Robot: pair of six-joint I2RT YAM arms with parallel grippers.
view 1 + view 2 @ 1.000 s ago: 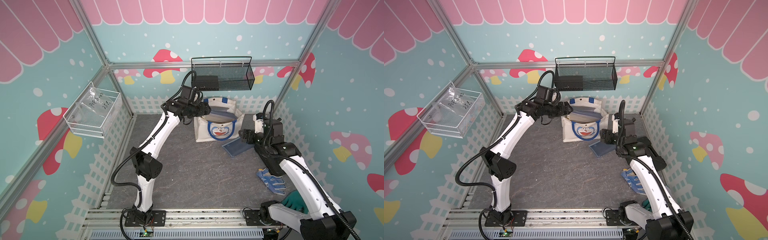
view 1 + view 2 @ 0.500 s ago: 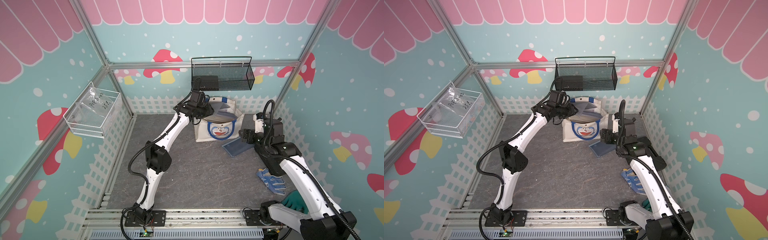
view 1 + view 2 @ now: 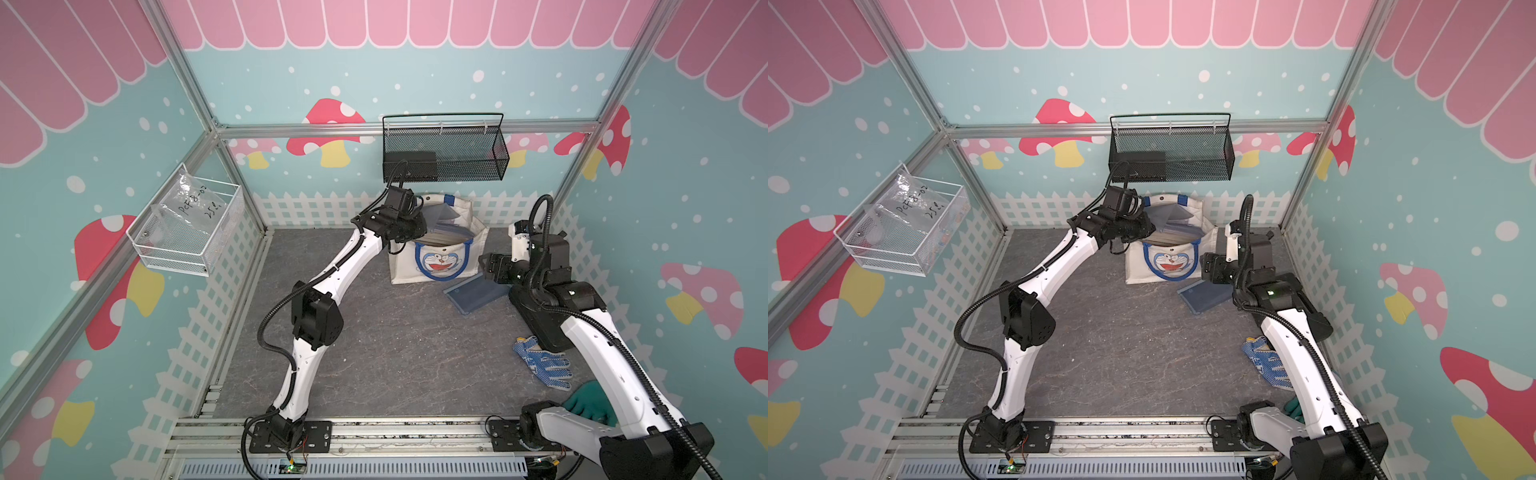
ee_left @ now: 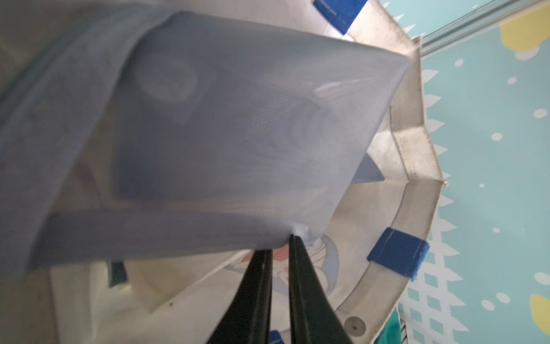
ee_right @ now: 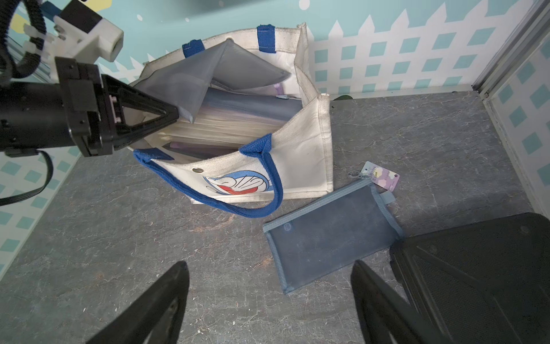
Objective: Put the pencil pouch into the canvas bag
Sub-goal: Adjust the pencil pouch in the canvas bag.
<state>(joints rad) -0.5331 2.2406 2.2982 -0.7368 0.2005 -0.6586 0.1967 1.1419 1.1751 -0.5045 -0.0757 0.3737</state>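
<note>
A: Where does the left gripper (image 5: pixel 175 114) stand?

B: At the mouth of the canvas bag (image 5: pixel 309 166), with its jaws pinched together on a corner of a grey mesh pouch (image 4: pixel 238 125) that leans up out of the bag. The wrist view shows the mesh caught right at the fingertips (image 4: pixel 293 238).

A: And the pencil pouch?

B: The blue mesh pencil pouch (image 5: pixel 330 235) lies flat on the grey tabletop (image 5: pixel 119 238), just beside the bag's front corner, with its zip pull and a card tag (image 5: pixel 379 175) toward the back wall. The right gripper (image 5: pixel 268 303) hangs over it, jaws spread wide, holding nothing.

A: So what makes this step go well?

B: I'd say the left arm should draw the grey pouch back toward the rear wall of the bag, so a gap opens above the stacked folders. It's a thin corner grip, so pull gently or the mesh could slip. Then the right arm could take the blue pouch by a long edge, since it lies flat, and feed it in edge first.
</note>
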